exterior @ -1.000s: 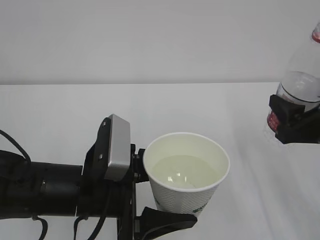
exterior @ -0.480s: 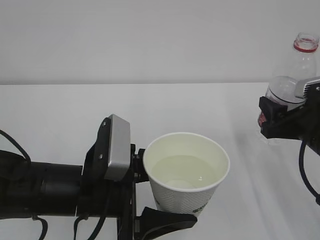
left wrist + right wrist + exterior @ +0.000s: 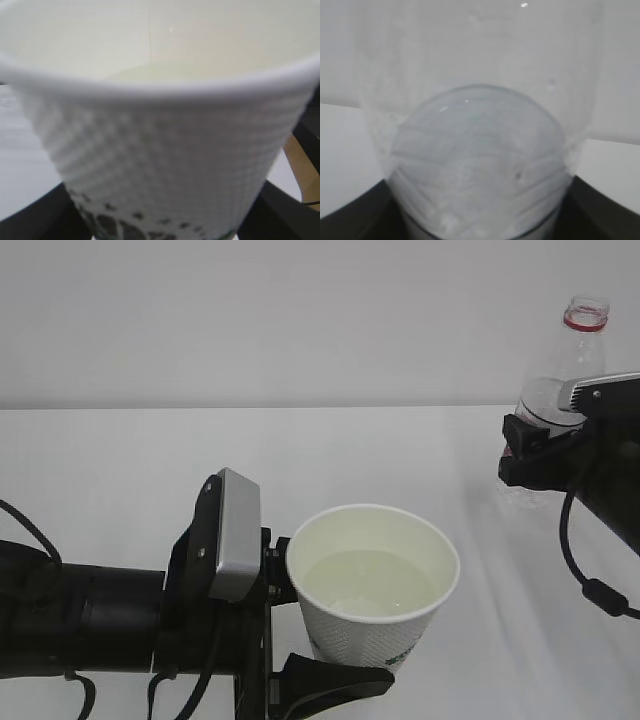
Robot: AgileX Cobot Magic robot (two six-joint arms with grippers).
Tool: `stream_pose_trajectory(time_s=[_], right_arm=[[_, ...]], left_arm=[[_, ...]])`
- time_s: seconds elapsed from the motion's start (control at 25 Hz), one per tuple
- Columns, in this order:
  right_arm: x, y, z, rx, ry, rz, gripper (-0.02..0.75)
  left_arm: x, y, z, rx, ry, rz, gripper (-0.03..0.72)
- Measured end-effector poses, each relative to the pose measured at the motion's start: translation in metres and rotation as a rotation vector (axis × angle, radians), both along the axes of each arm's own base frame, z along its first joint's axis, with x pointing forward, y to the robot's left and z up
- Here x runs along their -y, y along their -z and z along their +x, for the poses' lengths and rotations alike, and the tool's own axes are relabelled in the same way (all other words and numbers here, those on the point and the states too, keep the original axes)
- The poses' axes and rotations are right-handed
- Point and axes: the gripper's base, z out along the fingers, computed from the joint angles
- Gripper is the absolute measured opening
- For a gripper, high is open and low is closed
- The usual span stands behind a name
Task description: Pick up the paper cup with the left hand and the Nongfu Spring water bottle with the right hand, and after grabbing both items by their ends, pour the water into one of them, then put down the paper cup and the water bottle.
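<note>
Item: the paper cup [image 3: 373, 585]. Held by the left hand [image 3: 215, 540], low and slightly right of centre, above the white desk [image 3: 150, 460]. The fingers [image 3: 335, 682] stand fairly wide and are closed about the cup's lower wall; one dark finger shows under the base in the exterior view, and dark shapes flank the cup at both bottom corners of the left wrist view. Long axis upright, mouth up. Contents: the water [image 3: 368, 580], a shallow clear pool, level.

Item: the Nongfu Spring water bottle [image 3: 560, 370]. Held by the right hand [image 3: 545, 455], far right, well apart from the cup and higher. The fingers are set wide and clamped on the bottle's lower body; the right wrist view shows the bottle filling the gap between them. Long axis close to upright, leaning slightly, the open red-ringed neck at the top, pointing up and away from the cup. Whether any water remains inside, I cannot tell.

Judgement: pouring looks finished. Setting down turns on each thing's base facing the desk directly below its own hand; both are already near vertical, so a straight descent should serve.
</note>
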Motion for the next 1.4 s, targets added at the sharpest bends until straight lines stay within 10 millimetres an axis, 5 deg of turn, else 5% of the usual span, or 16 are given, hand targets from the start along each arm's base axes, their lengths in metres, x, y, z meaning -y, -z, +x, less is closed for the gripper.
stream_pose_trajectory(time_s=[0.8,1.28,1.4], right_arm=[[-0.009,0.036,0.045,-0.051,0.002,-0.008,0.512],[-0.01,0.042,0.048,-0.064,0.001,-0.01,0.515],[-0.009,0.042,0.048,-0.064,0.003,-0.01,0.566]], left_arm=[[0.0,-0.001,0.003,-0.011,-0.036,-0.013,0.549],[0.0,-0.001,0.003,-0.012,-0.04,-0.014,0.548],[0.0,-0.001,0.003,-0.012,-0.04,-0.014,0.548]])
